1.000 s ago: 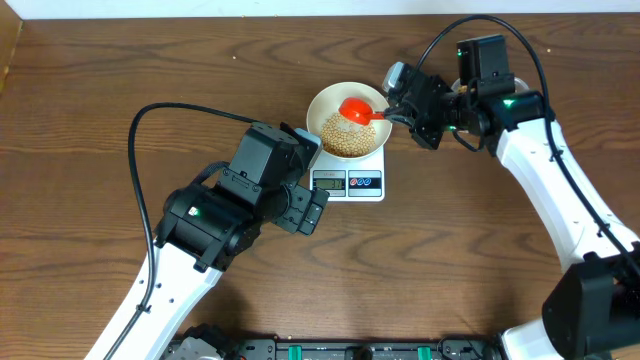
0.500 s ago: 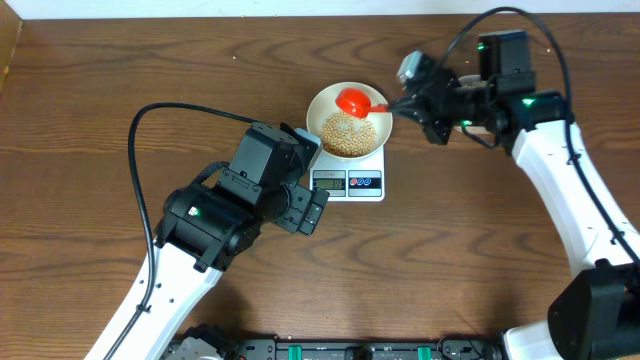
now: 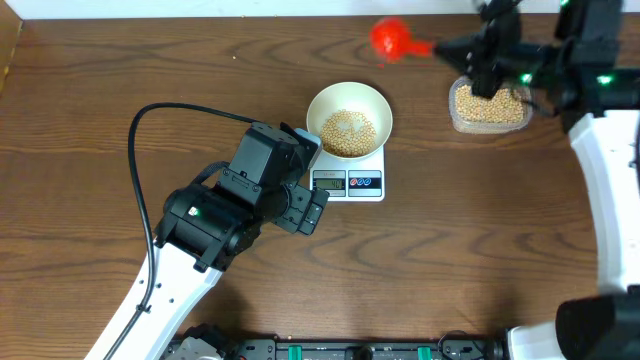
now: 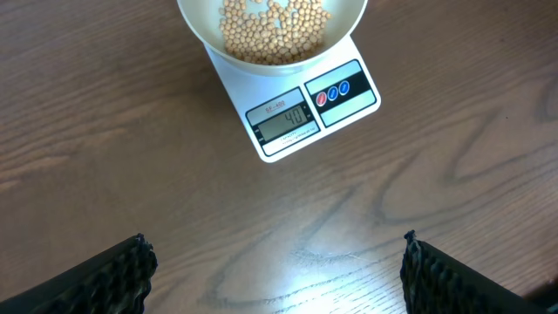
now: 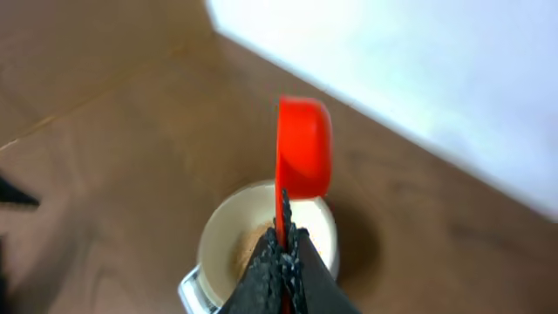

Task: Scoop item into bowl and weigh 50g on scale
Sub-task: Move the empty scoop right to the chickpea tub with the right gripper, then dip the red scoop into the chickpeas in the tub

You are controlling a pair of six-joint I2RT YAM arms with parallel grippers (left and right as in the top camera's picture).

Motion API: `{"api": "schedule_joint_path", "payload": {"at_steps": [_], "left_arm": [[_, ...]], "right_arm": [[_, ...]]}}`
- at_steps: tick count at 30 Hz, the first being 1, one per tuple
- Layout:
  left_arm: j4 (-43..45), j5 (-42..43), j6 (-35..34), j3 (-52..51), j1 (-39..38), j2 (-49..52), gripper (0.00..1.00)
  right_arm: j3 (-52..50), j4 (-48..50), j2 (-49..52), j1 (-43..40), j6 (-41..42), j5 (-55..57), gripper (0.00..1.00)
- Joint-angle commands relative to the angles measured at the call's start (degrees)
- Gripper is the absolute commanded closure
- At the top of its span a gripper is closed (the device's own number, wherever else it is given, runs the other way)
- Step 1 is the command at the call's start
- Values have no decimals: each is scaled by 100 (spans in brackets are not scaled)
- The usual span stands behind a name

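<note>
Currently my right tool (image 5: 284, 249) pinches the red scoop (image 3: 389, 39) by its handle beside the clear tub (image 3: 452, 112); my left tool (image 4: 275, 266) gapes empty near the scale (image 3: 348, 182), where the cream bowl (image 3: 312, 110) holds the soybeans (image 3: 348, 132).

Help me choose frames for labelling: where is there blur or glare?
Overhead: sharp on the bowl and scale, but the red scoop is smeared. Left wrist: crisp, with a pale glare patch on the table. Right wrist: soft all over; the scoop and bowl outlines are fuzzy.
</note>
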Motion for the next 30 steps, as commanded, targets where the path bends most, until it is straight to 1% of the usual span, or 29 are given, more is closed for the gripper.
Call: {"api": "schedule_joint_path", "payload": {"at_steps": [1,4,7,8,10,13,14,16,21,23,27,30], "left_arm": [[-13,7,42,142,35,33,8],[-13,7,42,142,35,33,8],[-13,9,42,144,35,33,8],[-13,7,39,142,35,33,8],[-13,7,42,144,35,33,8],[-13,9,39,142,35,33,8],[-13,9,39,144,35,33,8],[-13,9,39,144,35,33,8],[-13,9,42,144,35,31,8],[-13,7,39,144,35,33,8],[-13,7,42,144,35,33,8],[-13,9,42,144,35,33,8]], "right_arm": [[452,4,-219,-46,328,1213,99],[479,164,-192,-142,267,2033,99],[479,101,-85,-297,269,2660,99],[481,140,-44,-361,372,2813,99],[490,229,-17,-546,831,3158,99],[490,-22,-17,-863,881,3432,99],[490,-160,-9,-955,844,3486,99],[490,-566,20,-1082,498,3504,99],[490,-1497,186,-1047,-321,3893,99],[490,-1663,343,-979,-348,4129,99],[490,-1956,660,-798,-540,4054,99],[490,-2013,885,-684,-442,4039,99]]}}
